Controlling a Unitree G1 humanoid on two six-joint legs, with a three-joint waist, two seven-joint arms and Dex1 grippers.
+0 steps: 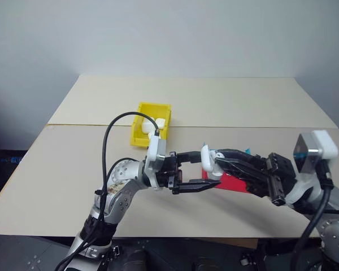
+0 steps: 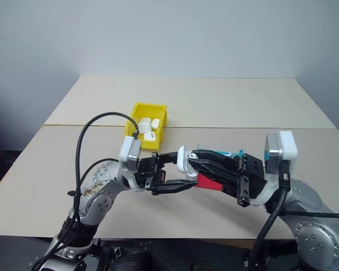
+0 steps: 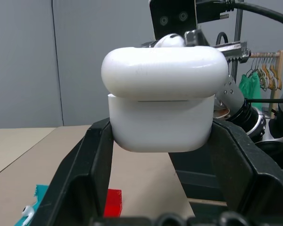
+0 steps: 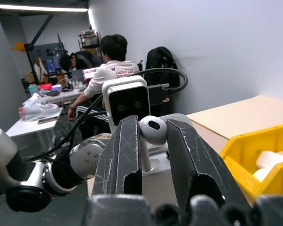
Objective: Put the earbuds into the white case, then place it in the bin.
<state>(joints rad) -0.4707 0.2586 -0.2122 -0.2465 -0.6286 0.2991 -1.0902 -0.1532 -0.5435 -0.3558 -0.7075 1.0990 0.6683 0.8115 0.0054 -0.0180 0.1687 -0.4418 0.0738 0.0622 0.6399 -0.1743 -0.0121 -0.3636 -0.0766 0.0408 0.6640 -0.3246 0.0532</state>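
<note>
You are seeing the bin (image 1: 140,134) sitting on the surface (image 1: 243,101) at twelve o'clock from the left pincer (image 1: 195,171), with several cases (image 2: 147,125) lying in it. The right pincer (image 1: 214,164) is hanging at three o'clock of the left, above a tray (image 1: 233,182).

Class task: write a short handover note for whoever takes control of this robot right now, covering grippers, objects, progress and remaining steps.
Left gripper: shut on the glossy white pebble-shaped case, lid tilted up, held above the table.
Right gripper: shut on a tiny white plastic earbud, poised at the case.
Small yellow plastic bin behind them already holds several look-alike white cases.
Another earbud lies in the cyan tray.
Done: case and earbud picked up.
Left: seat earbuds, close lid, drop case into bin.
</note>
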